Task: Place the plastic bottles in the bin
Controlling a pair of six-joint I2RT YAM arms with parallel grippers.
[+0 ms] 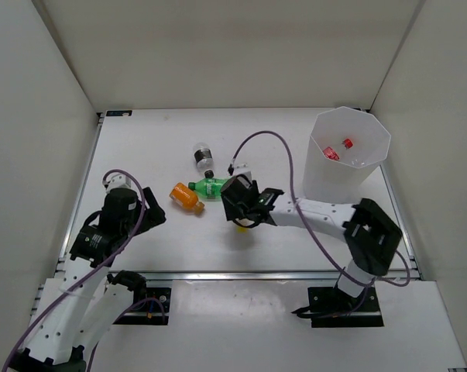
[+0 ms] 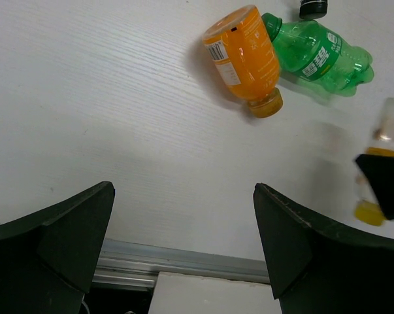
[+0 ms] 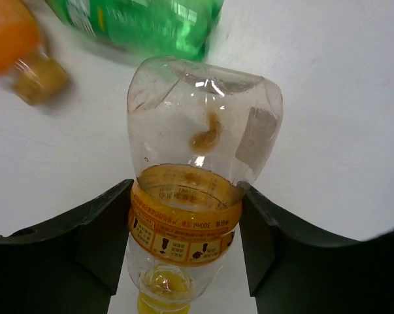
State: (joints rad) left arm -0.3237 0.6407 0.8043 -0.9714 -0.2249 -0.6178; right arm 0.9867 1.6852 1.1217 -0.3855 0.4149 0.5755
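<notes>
Right hand (image 3: 187,190) clamped on the label band of the empty clear plastic bottle with orange label and yellow cap (image 3: 203,131), mid-table (image 1: 156,147), well apart from the tall translucent white bin (image 1: 338,182); likely light, thin-walled, crushable, slick, so hold that stiffer band gently; left hand (image 2: 183,190) spread apart, empty.

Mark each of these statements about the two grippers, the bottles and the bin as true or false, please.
1. The right gripper is shut on the orange-labelled bottle. True.
2. The left gripper holds the orange bottle. False: it is open and empty; the orange bottle lies on the table.
3. The green bottle lies beside the orange bottle. True.
4. The bin is empty. False: red items show inside it.
5. The dark-labelled bottle is in the bin. False: it lies on the table, outside the bin.
</notes>
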